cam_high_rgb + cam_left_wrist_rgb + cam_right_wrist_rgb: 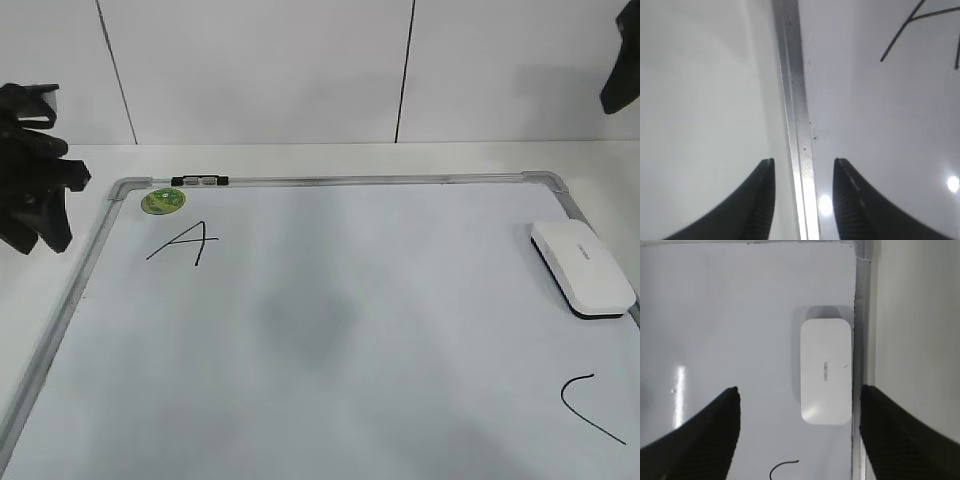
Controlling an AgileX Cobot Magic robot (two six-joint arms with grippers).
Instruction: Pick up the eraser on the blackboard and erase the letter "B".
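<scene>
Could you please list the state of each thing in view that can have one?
Eraser: flat on the board, by the right frame, not gripped.
Whiteboard: flat; A and curved stroke unerased; no B visible.
Clip: on the top frame.
Left gripper: open, empty.
Right gripper: open, empty, above the eraser.

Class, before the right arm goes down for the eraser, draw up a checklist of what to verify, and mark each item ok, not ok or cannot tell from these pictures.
1. Right pincer open wide enough for the eraser: ok, its fingers stand apart on both sides of it.
2. Eraser free to lift: ok, it lies flat on the whiteboard, nothing on top.
3. Room at the eraser's far side: not ok, it sits tight against the frame.
4. Left pincer out of the way: ok, open over the opposite frame edge.
5. Letter B located: not ok, only the A and a curved stroke show.
</scene>
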